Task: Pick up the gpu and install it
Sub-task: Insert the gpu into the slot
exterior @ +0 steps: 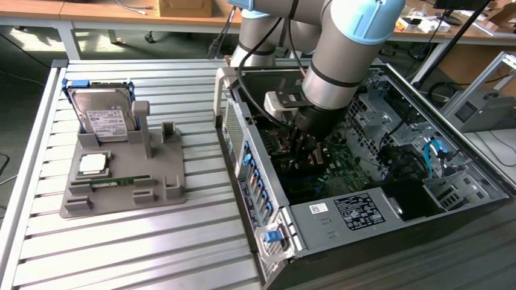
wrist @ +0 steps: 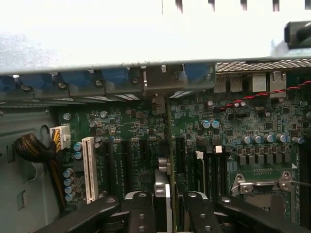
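My gripper point(exterior: 311, 150) is down inside the open computer case point(exterior: 322, 225), above the green motherboard point(exterior: 348, 164). In the wrist view its two black fingers point(wrist: 142, 209) stand either side of the gpu point(wrist: 164, 188), a thin card seen edge-on. The gripper point(wrist: 167, 199) is shut on that card. The card's edge runs over the dark expansion slots point(wrist: 124, 165) towards the case's rear wall. Its far end sits by a metal bracket opening point(wrist: 158, 103) there. Whether the card is seated in a slot I cannot tell.
A white expansion slot point(wrist: 89, 167) and a cable bundle point(wrist: 34, 148) lie beside the dark slots. On the slatted table, at the exterior view's left, a grey fixture point(exterior: 121, 193) holds a hard drive point(exterior: 105, 118), a processor chip point(exterior: 93, 163) and a green memory stick point(exterior: 113, 180).
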